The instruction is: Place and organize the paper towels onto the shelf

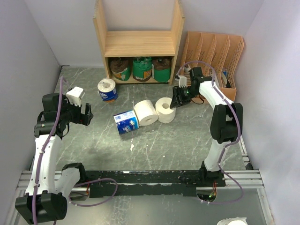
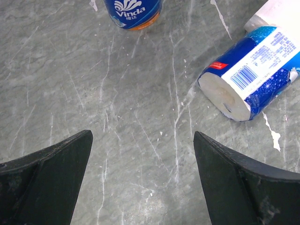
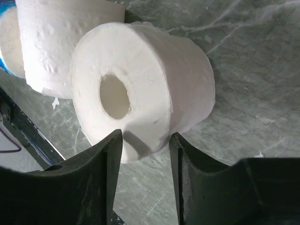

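grey marbled table, pale walls on three sides.

right gripper: fingers narrowly apart, lower rim of a plain white roll sitting between the tips. cannot tell whether they press it or merely flank it. this roll stands on end on the table, core hole facing the wrist camera, paper soft and unwrapped.

touching it, a second white roll, embossed surface, on its side.

next out, a blue-and-white wrapped roll lying flat, open end showing white paper. white label panel with barcode and a small red tag; fine print too small to read.

further left, an upright blue roll, "vinda" in white letters with a swirl logo, orange band at its base.

left gripper: spread wide, nothing between the fingers, hanging over bare table near the two blue rolls.

against the back wall, the wooden shelf: upper tier bare, three rolls side by side on the lower tier, green wrap visible. a peach file organiser stands just right of it.
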Controlling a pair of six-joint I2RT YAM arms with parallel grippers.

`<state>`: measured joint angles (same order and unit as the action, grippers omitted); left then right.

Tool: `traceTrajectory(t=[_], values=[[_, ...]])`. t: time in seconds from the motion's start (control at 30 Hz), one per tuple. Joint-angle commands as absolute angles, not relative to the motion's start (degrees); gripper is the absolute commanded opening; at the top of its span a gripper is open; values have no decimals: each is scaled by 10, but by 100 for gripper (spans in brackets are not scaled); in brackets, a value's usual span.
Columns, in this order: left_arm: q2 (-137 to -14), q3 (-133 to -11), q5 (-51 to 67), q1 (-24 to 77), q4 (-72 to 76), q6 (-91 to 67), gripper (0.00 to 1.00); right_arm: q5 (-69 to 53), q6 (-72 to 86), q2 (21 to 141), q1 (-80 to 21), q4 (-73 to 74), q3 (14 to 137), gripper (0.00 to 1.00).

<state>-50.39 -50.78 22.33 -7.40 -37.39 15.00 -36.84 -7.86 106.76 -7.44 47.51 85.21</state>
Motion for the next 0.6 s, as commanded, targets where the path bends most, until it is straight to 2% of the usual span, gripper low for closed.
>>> traceTrajectory(t=[0.0, 0.27, 0.57], values=[[-503, -501, 245, -79, -377, 159, 100, -376, -97, 1095, -72, 514, 894, 46], [-506, -501, 250, -79, -379, 161, 100, -372, -80, 1099, -73, 510, 915, 52], [-506, -501, 256, -79, -380, 164, 100, -297, -45, 1113, -91, 496, 925, 49]])
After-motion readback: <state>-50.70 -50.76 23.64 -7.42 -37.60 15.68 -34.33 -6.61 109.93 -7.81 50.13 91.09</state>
